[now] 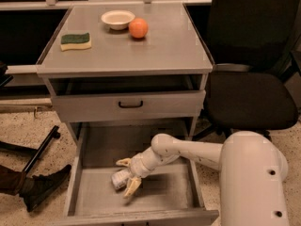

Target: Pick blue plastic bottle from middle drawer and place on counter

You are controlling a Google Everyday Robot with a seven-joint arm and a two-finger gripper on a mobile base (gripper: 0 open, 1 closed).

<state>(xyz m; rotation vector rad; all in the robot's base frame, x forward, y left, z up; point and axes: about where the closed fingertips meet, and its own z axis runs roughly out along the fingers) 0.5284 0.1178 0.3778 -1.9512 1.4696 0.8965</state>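
The blue plastic bottle [119,178] lies on its side on the floor of the open middle drawer [89,197], only its pale end showing. My gripper [128,175] reaches down into the drawer from the right. Its two yellowish fingers [132,186] are spread, one on each side of the bottle. They straddle it and are closing. The counter [164,51] is the grey top of the cabinet above.
On the counter stand a green sponge [75,41], a white bowl [117,19] and an orange [138,28]. The shallower drawer with a black handle [130,104] is shut above the open one. A black office chair [249,84] stands to the right. A chair base [37,149] lies at left.
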